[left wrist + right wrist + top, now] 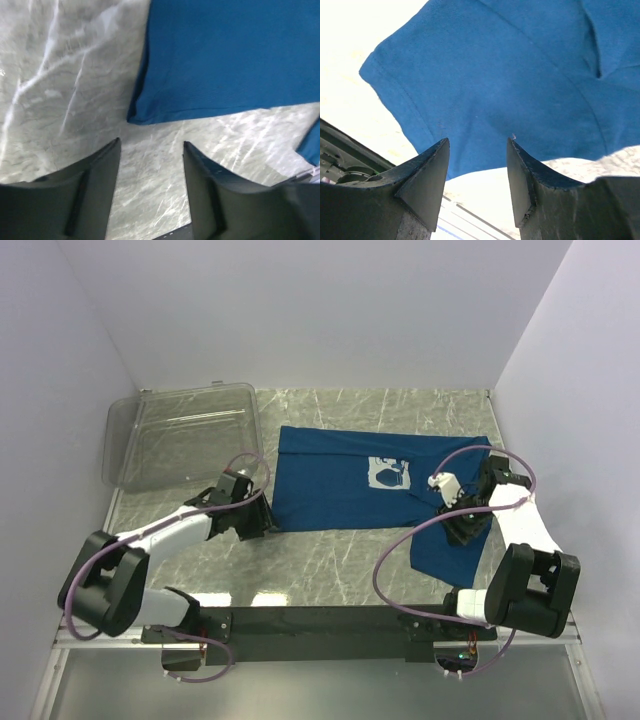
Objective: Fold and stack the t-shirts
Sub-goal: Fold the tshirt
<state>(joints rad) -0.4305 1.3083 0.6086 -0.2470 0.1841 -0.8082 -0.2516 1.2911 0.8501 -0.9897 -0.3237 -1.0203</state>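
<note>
A dark blue t-shirt (340,485) with a pale square print (388,473) lies spread on the marble table, one sleeve hanging toward the front right. My left gripper (262,523) is open and empty just off the shirt's near left corner (137,116); in the left wrist view it (151,145) frames bare marble. My right gripper (462,527) is open and empty over the sleeve (485,85); in the right wrist view it (478,142) sits at the sleeve's hem edge.
A clear plastic bin (180,435) stands at the back left of the table (330,570). White walls close in the back and sides. A dark rail (320,620) runs along the near edge.
</note>
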